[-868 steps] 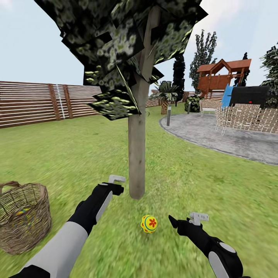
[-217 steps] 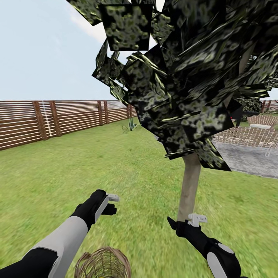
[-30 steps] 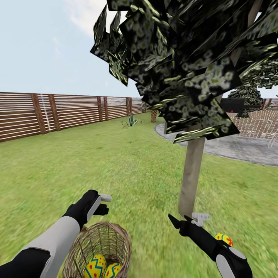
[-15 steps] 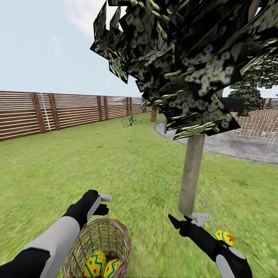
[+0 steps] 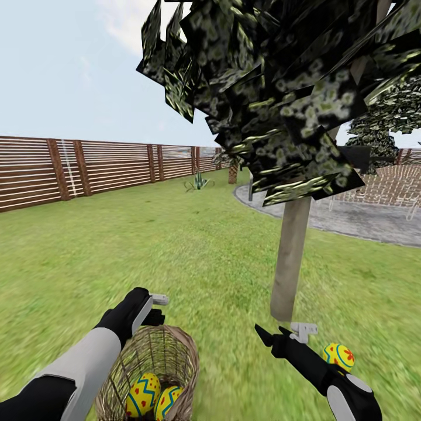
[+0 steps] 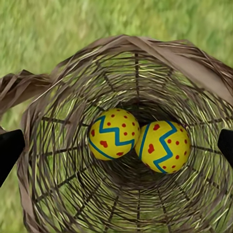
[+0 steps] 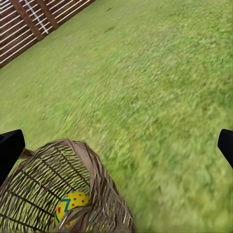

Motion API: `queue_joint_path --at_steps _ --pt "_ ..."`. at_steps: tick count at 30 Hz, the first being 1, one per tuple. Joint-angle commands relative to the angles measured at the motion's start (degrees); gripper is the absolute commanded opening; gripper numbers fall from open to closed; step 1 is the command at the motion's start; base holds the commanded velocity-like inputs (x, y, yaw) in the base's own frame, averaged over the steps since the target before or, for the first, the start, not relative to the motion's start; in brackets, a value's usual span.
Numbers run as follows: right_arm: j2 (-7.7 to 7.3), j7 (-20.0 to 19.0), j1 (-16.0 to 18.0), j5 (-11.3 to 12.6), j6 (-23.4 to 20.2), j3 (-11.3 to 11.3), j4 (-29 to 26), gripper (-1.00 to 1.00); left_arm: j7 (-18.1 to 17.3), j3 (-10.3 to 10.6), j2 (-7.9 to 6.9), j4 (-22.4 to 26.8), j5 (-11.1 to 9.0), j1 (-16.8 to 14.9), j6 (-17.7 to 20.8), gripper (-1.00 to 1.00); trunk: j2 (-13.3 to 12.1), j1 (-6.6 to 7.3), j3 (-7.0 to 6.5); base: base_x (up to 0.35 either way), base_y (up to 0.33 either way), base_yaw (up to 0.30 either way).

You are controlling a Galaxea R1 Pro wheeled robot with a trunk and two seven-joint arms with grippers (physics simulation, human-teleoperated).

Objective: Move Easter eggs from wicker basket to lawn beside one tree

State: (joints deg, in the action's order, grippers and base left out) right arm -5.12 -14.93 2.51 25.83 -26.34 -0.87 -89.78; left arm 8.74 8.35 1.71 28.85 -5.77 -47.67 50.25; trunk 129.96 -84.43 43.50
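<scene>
The wicker basket (image 5: 153, 365) stands on the lawn (image 5: 175, 245) at the lower left of the head view. Two yellow Easter eggs (image 6: 114, 134) (image 6: 164, 146) with blue zigzags and red spots lie side by side on its bottom. My left gripper (image 5: 158, 309) hovers open just above the basket's far rim, its dark fingertips (image 6: 9, 150) spread wide. A third egg (image 5: 339, 355) lies on the grass beside the tree trunk (image 5: 290, 263). My right gripper (image 5: 283, 333) is open and empty, between basket and trunk. The right wrist view catches the basket (image 7: 68, 194) with one egg (image 7: 72, 201).
The tree's dark blocky crown (image 5: 280, 105) hangs low overhead. A brown slat fence (image 5: 88, 172) closes the lawn at the left and back. A grey paved patio (image 5: 351, 219) with pale woven seats (image 5: 386, 184) lies at the right. Open grass stretches ahead.
The whole view has shifted a little: basket and its eggs sit slightly higher in the picture, and the egg on the grass shows more fully. Both arms hold the same pose.
</scene>
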Motion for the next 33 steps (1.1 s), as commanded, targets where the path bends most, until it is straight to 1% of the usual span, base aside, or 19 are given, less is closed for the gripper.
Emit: queue_joint_path --at_steps 1,33 --pt "-0.01 0.01 0.03 0.31 -0.29 -0.04 -0.05 1.0 0.5 0.32 -0.04 0.06 -0.63 -0.01 0.17 1.0 0.44 -0.22 0.25 0.0 0.0 0.0" --pt "0.04 0.03 0.03 0.3 -0.3 -0.05 0.03 1.0 0.7 0.46 -0.04 0.07 -0.63 0.03 -0.43 1.0 13.28 -7.24 5.99 0.0 0.0 0.0"
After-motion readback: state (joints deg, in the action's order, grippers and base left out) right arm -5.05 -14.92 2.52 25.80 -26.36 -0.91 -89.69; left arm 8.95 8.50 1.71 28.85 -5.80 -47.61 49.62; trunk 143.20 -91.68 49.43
